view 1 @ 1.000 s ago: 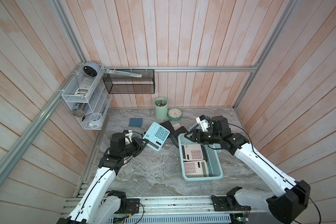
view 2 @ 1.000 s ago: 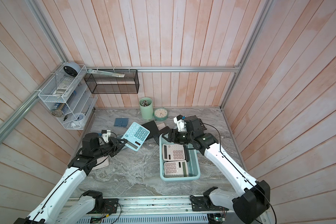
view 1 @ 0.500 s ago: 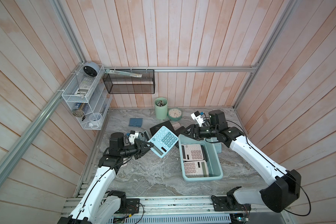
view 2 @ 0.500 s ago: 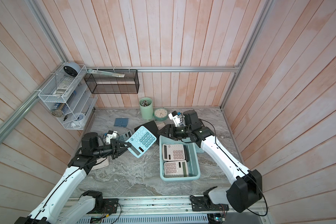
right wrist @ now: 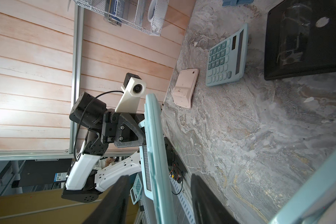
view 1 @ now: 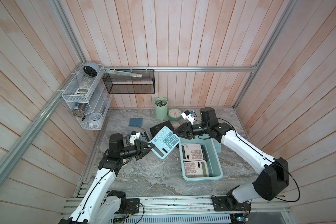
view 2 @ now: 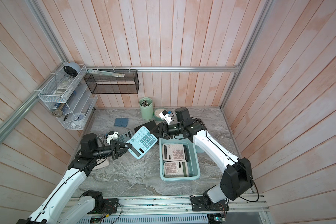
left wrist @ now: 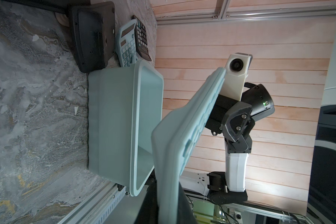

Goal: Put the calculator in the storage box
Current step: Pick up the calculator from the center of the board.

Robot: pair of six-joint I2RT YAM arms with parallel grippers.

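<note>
Two pink calculators lie in the storage box on the bench. Just beside the box, a blue calculator hangs tilted in the air, clamped at one edge by the left hand. The right hand straddles the opposite edge, its fingers apart on either side with gaps showing.
</note>
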